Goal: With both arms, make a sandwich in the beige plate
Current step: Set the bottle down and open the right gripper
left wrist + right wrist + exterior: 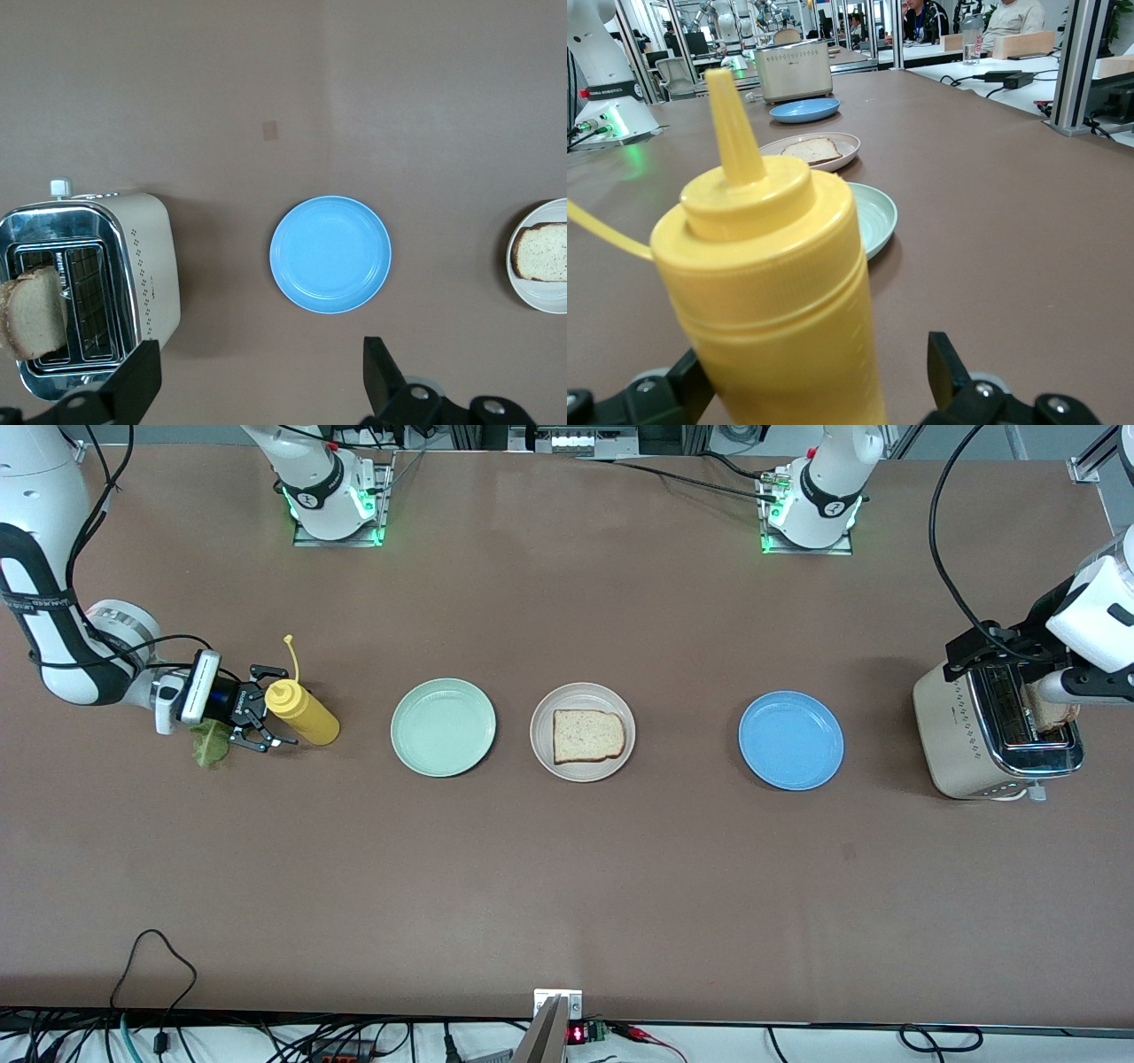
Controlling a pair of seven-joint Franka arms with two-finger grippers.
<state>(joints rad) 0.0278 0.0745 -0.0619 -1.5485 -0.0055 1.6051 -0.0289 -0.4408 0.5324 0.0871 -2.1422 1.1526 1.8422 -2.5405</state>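
Observation:
The beige plate [582, 732] lies mid-table with one bread slice [587, 736] on it. A second bread slice [34, 310] stands in a slot of the cream toaster [992, 731] at the left arm's end. My left gripper [257, 379] hangs open and holding nothing, above the toaster's edge and the table beside it. At the right arm's end my right gripper [264, 731] is low and open around an upright yellow squeeze bottle [775, 292], with a gap showing at one finger. A green lettuce leaf [209, 744] lies on the table under that gripper.
A mint-green plate [443, 726] sits between the bottle and the beige plate. A blue plate [790, 740] sits between the beige plate and the toaster. Both hold nothing. The arms' bases stand along the table's edge farthest from the front camera.

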